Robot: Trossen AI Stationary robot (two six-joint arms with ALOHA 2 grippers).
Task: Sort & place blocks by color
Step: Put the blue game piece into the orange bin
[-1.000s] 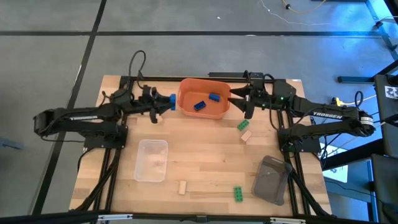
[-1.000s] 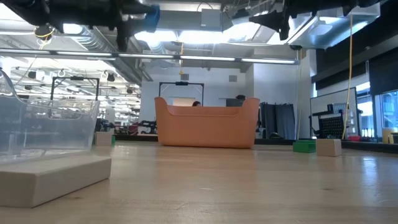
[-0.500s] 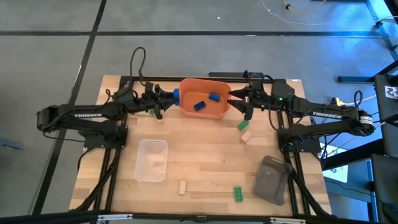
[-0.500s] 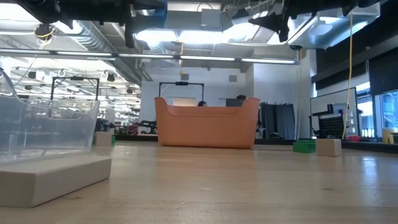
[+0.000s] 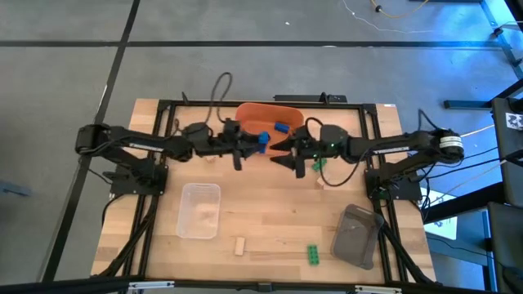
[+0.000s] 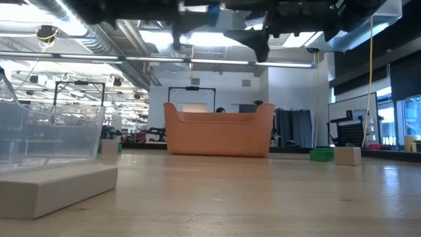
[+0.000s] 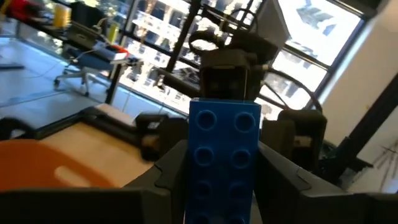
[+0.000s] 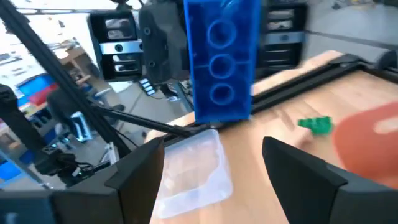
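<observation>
The left gripper point(image 5: 252, 145) clamps a blue block point(image 5: 262, 140) by its sides above the orange bin's point(image 5: 249, 113) near rim. Facing it, just apart, the right gripper point(image 5: 282, 152) hangs with fingers spread, holding nothing.

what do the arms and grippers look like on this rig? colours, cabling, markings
Both arms are dark, near-black, jointed tubes, mounted on black frames at the table's sides. The left gripper and right gripper each have two dark, wedge-shaped fingers. A black cable loops up behind the left arm's wrist. The right arm shows a small green light near its wrist and a pale band at its elbow. Any lettering is unreadable.
</observation>
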